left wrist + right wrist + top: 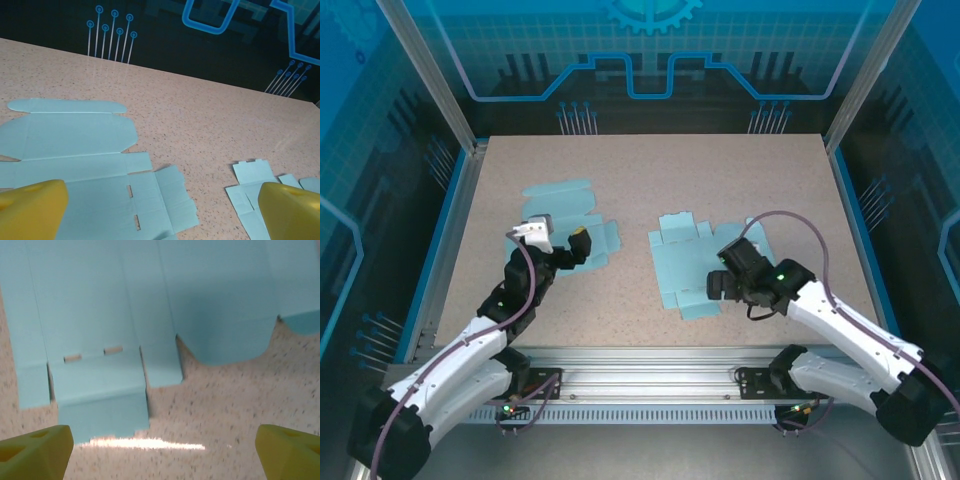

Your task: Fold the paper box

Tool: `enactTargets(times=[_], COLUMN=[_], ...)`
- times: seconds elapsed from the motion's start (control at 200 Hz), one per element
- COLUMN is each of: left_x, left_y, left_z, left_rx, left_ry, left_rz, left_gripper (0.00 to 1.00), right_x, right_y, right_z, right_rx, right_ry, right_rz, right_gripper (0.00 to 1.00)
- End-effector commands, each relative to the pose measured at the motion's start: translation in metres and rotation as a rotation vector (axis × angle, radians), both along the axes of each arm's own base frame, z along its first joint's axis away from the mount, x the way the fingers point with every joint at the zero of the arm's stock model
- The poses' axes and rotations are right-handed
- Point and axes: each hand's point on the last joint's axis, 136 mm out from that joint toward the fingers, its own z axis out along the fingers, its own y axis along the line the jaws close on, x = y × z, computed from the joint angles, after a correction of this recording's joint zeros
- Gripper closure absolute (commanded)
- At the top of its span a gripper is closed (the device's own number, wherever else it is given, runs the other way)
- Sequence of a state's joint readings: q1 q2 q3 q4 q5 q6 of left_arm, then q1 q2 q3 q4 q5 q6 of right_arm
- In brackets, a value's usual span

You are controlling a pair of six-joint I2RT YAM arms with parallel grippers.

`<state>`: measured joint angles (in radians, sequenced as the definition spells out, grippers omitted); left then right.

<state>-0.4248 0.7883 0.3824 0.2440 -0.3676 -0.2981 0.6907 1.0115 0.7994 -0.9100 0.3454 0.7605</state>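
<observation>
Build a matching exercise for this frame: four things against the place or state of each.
Things:
1. left end effector
2. right end effector
3. left paper blank
4. table

Places or states:
A. speckled beige
B. open, at the near edge of the right paper blank
C. light blue, lying flat and unfolded
D. open, at the near side of the left paper blank

Pairs: 1-D, 2-B, 3-C, 4-A

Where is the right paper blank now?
Top view: the right blank lies flat on the table right of centre, partly under the right gripper, apart from the left blank.
</observation>
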Motion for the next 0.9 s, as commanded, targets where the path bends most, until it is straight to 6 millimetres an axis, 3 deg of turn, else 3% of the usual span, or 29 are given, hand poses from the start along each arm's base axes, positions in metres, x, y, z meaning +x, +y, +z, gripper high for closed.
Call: enactTargets(times=[0.0,0.245,0.37,0.49,0.67,0.895], left_x=[0.005,0.014,0.015,0.015,0.018,0.024], left_y=[0.005,-0.003,-0.006,-0.008,-0.014,-0.02], left_z=[0.009,0.001,-0.002,-0.007,-0.014,-0.02], left_rx=[-0.042,-0.076,-0.094,-0.128,-0.143,-0.145], left_ry=[-0.015,0.04,0.057,0.07,0.111,0.144], left_rz=[0.053,0.042,0.038,0.037,0.022,0.013], left_gripper=[0.01,0.01,0.01,0.01,0.01,0.01], right_x=[-0.02,-0.035,-0.031,-0.027,-0.041,-0.063], right_y=[-0.003,0.024,0.043,0.055,0.051,0.05], right_z=[-0.003,-0.023,-0.035,-0.05,-0.068,-0.077], right_rx=[-0.061,-0.057,-0.014,-0.011,-0.088,-0.027], right_ry=[0.077,0.174,0.193,0.227,0.375,0.449], right_rz=[-0.021,0.091,0.133,0.16,0.145,0.135], right_gripper=[0.07,0.19,0.26,0.27,0.27,0.26])
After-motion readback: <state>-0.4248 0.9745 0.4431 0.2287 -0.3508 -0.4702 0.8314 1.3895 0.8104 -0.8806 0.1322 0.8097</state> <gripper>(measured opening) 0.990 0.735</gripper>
